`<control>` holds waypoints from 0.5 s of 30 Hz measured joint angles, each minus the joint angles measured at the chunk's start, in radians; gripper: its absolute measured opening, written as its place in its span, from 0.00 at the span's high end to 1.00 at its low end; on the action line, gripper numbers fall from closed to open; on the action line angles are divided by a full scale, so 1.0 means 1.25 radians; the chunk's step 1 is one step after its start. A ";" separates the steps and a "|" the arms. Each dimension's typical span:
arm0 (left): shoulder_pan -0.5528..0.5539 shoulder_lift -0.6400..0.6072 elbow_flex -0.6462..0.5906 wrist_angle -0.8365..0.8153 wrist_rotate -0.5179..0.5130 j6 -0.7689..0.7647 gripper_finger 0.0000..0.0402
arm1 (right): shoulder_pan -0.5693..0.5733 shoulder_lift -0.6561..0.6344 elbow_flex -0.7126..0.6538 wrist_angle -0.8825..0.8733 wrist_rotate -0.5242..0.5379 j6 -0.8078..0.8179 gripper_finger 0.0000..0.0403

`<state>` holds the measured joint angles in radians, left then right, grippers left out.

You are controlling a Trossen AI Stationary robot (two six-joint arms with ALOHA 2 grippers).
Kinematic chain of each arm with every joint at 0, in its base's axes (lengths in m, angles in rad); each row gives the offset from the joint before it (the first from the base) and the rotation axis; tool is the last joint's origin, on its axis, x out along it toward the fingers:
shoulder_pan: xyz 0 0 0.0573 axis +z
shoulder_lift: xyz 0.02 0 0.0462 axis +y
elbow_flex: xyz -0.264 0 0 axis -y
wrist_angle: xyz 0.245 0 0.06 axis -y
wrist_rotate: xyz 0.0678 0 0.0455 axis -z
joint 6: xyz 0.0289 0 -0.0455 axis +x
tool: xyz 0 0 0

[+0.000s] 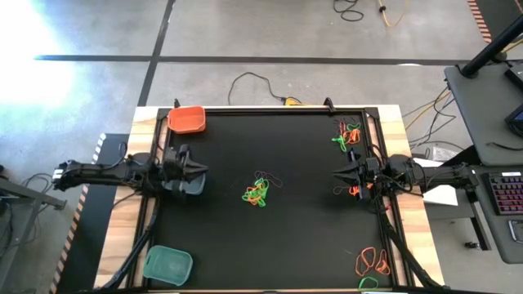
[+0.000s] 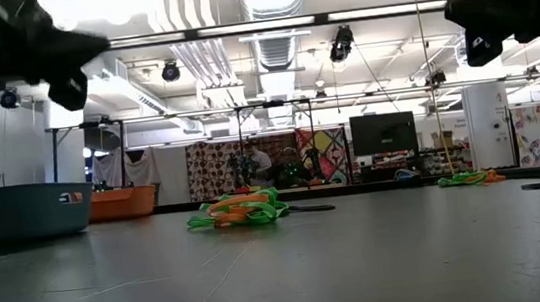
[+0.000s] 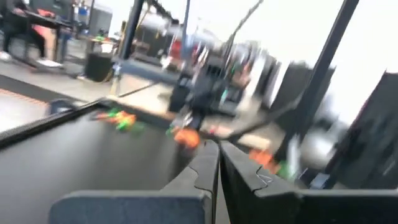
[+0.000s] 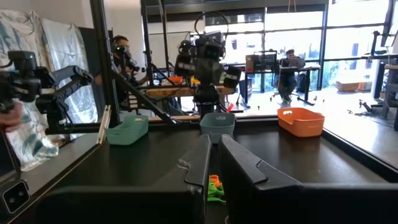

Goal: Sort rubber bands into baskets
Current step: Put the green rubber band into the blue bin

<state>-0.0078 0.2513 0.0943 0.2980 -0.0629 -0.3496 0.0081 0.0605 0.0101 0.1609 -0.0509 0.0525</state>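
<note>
Rubber bands, orange, green and black, lie in loose heaps on the black mat: one in the middle (image 1: 258, 193) (image 2: 239, 211), one at the far right (image 1: 350, 133), one under my right gripper (image 1: 355, 190) (image 4: 214, 186), one at the near right (image 1: 373, 261). An orange basket (image 1: 187, 120) (image 4: 301, 121) sits at the far left corner and a teal basket (image 1: 167, 265) (image 4: 127, 131) at the near left corner. My left gripper (image 1: 204, 170) (image 3: 217, 149) hangs shut and empty above a third, grey-teal basket (image 1: 185, 184) (image 4: 217, 124). My right gripper (image 1: 335, 172) (image 4: 213, 139) hangs shut and empty at the mat's right side, pointing at the middle heap.
Dark frame rails (image 1: 147, 220) and wooden borders (image 1: 413, 212) edge the mat. Cables lie on the floor beyond the far edge (image 1: 253, 82). A desk with a keyboard (image 1: 508, 196) stands to the right. People sit in the room behind (image 4: 289, 74).
</note>
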 joint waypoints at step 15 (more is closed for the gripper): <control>0.002 0.290 0.034 0.289 -0.215 0.032 1.00 | 0.000 0.000 0.000 0.000 0.000 0.000 0.93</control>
<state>-0.0056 0.6144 0.1368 0.6590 -0.3321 -0.3091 0.0080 0.0608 0.0099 0.1612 -0.0509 0.0525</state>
